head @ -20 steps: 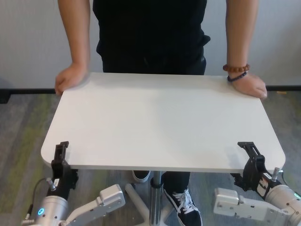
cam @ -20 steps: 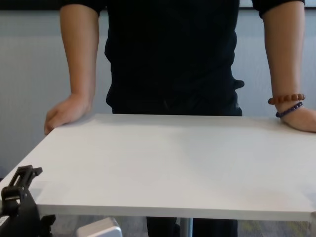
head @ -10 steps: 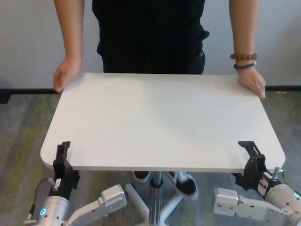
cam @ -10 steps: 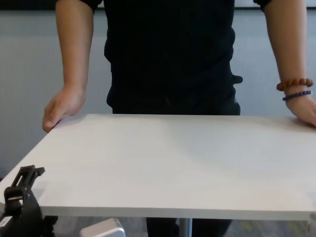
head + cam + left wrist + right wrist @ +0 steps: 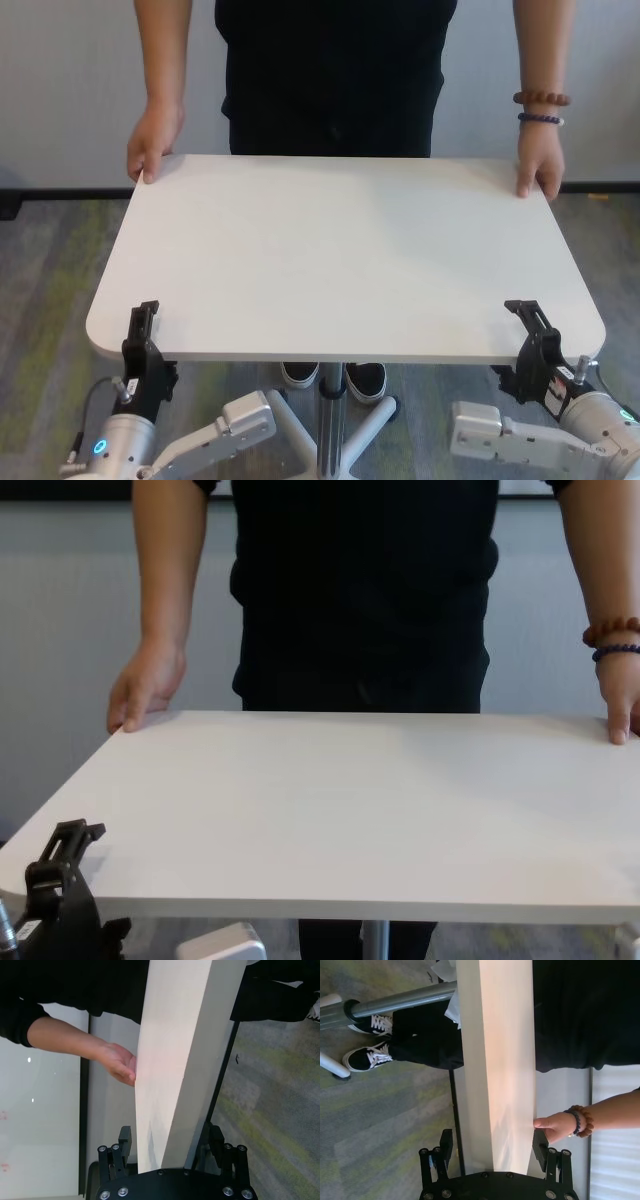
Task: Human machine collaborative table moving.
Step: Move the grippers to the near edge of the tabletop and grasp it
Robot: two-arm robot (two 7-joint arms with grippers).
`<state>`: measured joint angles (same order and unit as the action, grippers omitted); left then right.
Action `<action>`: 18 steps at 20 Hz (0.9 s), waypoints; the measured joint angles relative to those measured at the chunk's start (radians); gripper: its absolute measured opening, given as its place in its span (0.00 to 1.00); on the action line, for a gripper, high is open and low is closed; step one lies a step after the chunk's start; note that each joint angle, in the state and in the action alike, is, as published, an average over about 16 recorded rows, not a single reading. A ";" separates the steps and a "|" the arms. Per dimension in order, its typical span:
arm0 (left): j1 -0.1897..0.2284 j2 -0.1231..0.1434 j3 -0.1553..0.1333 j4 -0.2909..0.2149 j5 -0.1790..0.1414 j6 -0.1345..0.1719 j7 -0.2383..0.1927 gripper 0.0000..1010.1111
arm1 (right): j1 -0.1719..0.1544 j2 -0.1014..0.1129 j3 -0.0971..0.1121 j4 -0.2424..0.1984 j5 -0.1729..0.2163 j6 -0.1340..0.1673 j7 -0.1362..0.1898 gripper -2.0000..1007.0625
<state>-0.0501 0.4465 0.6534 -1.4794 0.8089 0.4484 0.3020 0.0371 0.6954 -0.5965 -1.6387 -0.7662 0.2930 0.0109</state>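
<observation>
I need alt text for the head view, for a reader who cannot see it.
A person in a black shirt holds the far corners of a white table. The robot's left tool and right tool straddle the two near corners, jaws open.

1. Back wall (image 5: 60, 90) is plain pale grey-white, running across 12 o'clock in the head view.
2. There's a dark baseboard strip (image 5: 70, 193) along the bottom of it, from 9 o'clock over to 3 o'clock.
3. Floor is carpet (image 5: 45, 270), grey with streaky yellow-green patches, filling the 7 to 9 o'clock side and showing again around 3 to 4 o'clock.
4. Left wrist view catches what looks like a glossy white panel (image 5: 35, 1110) with small light reflections, can't tell if it's glass.
5. Lighting is soft and even, no hard shadows.
</observation>
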 joint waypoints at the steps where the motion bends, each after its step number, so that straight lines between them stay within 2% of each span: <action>1: -0.001 -0.002 -0.001 0.002 0.002 -0.002 -0.002 0.99 | 0.001 -0.002 -0.002 0.004 -0.009 -0.001 -0.002 0.99; 8: -0.001 -0.014 -0.011 0.012 0.014 -0.008 -0.009 0.99 | 0.007 -0.021 -0.024 0.025 -0.085 0.003 -0.035 0.99; 13: 0.002 -0.020 -0.019 0.015 0.022 -0.013 -0.013 0.99 | 0.003 -0.037 -0.042 0.035 -0.149 0.020 -0.067 0.99; 18: 0.008 -0.026 -0.027 0.016 0.031 -0.017 -0.015 0.99 | -0.003 -0.053 -0.050 0.045 -0.197 0.040 -0.091 0.99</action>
<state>-0.0422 0.4209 0.6263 -1.4634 0.8402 0.4317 0.2873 0.0340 0.6424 -0.6468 -1.5942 -0.9631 0.3328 -0.0800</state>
